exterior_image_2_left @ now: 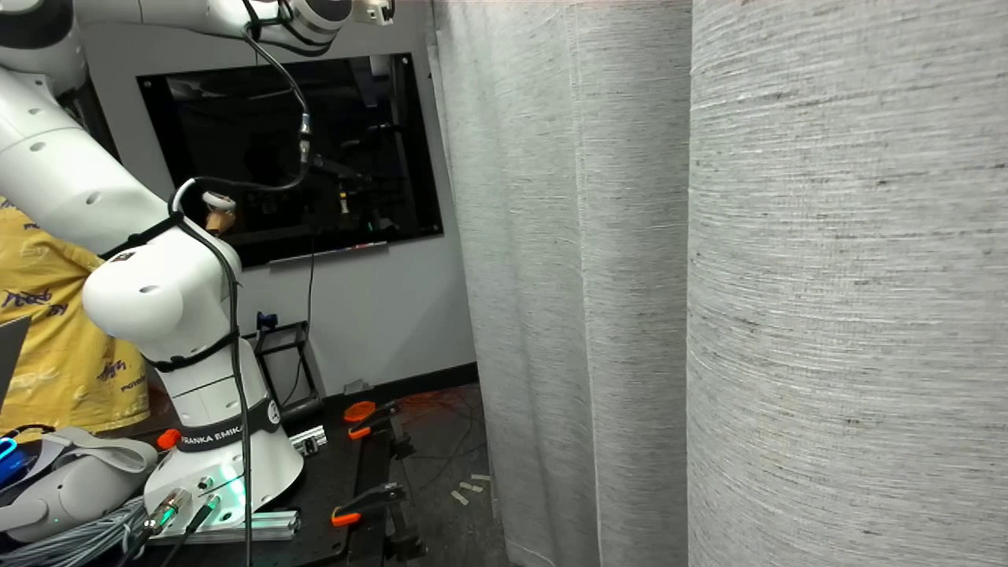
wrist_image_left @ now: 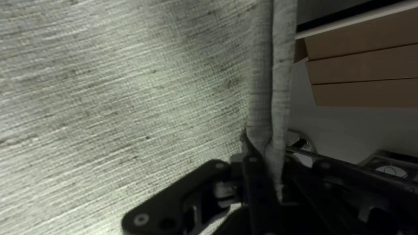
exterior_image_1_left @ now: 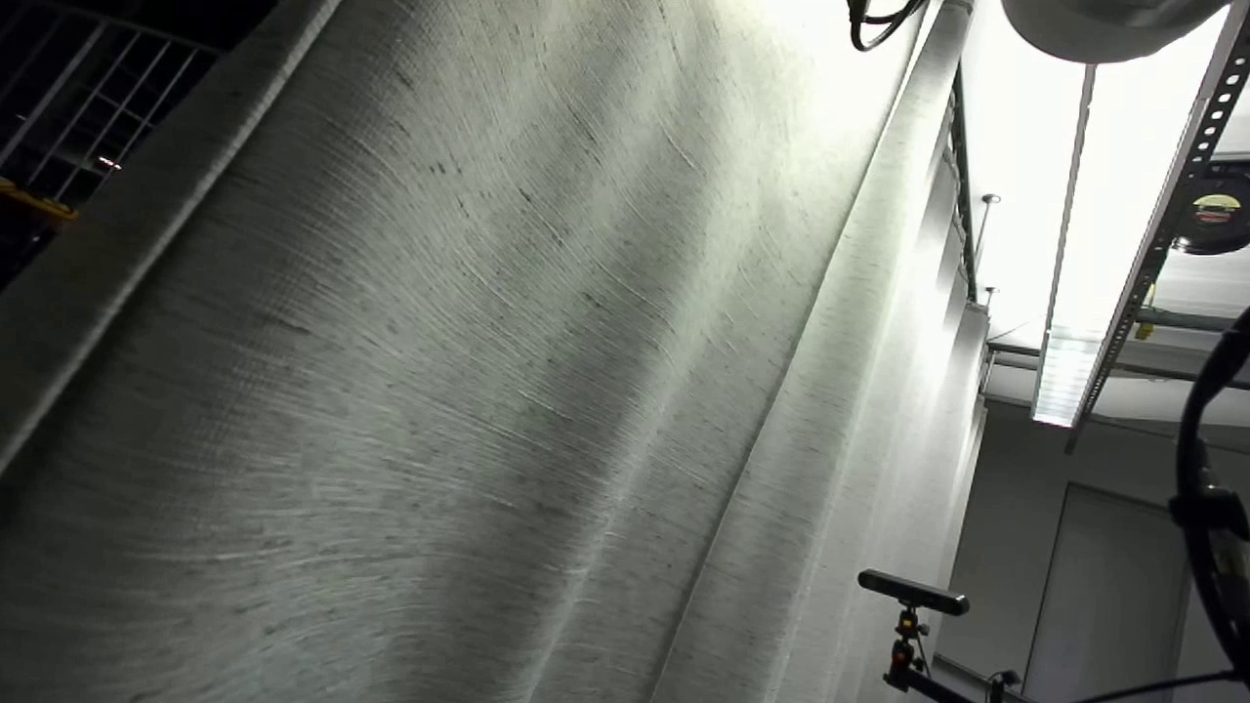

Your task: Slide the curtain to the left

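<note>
The curtain is a tall pale grey-white woven sheet with soft lengthwise folds. It shows in both exterior views, filling most of an exterior view (exterior_image_1_left: 547, 342) and the right half of an exterior view (exterior_image_2_left: 843, 283). In the wrist view the curtain (wrist_image_left: 124, 91) fills the left and middle. Its edge runs down as a folded strip between the fingers of my gripper (wrist_image_left: 266, 156). The fingers are closed around this bunched edge and the fabric narrows between them. The exterior views do not show the gripper fingers; one shows the arm from its base up to the wrist end (exterior_image_2_left: 374, 11) at the top edge.
The white arm (exterior_image_2_left: 181, 315) stands on a black table (exterior_image_2_left: 331, 472) with orange-tipped clamps (exterior_image_2_left: 366, 504). A person in yellow (exterior_image_2_left: 63, 331) stands behind it. A dark wall screen (exterior_image_2_left: 299, 157) hangs behind. A camera on a stand (exterior_image_1_left: 913, 593) is near the curtain's far end.
</note>
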